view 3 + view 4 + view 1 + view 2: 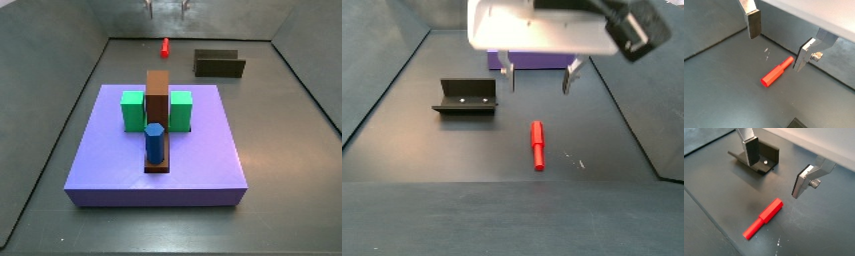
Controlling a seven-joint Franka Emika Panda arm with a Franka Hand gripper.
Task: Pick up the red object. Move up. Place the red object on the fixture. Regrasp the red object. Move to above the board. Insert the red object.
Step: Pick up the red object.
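Note:
The red object (537,145) is a small thin red peg lying flat on the dark floor; it also shows in both wrist views (777,71) (763,218) and, far back, in a side view (166,47). My gripper (539,85) hangs above the floor a little off the peg, open and empty, with nothing between its fingers (753,25) (804,180). Its midpoint shows in both wrist views (776,53) (773,182). The fixture (465,97) (761,158) (219,64) stands apart, beside the peg. The purple-blue board (160,165) lies farther off.
On the board stand a brown upright slab (158,100), two green blocks (131,110) and a blue hexagonal peg (155,143). Grey walls (711,30) enclose the floor; one wall runs close behind the gripper.

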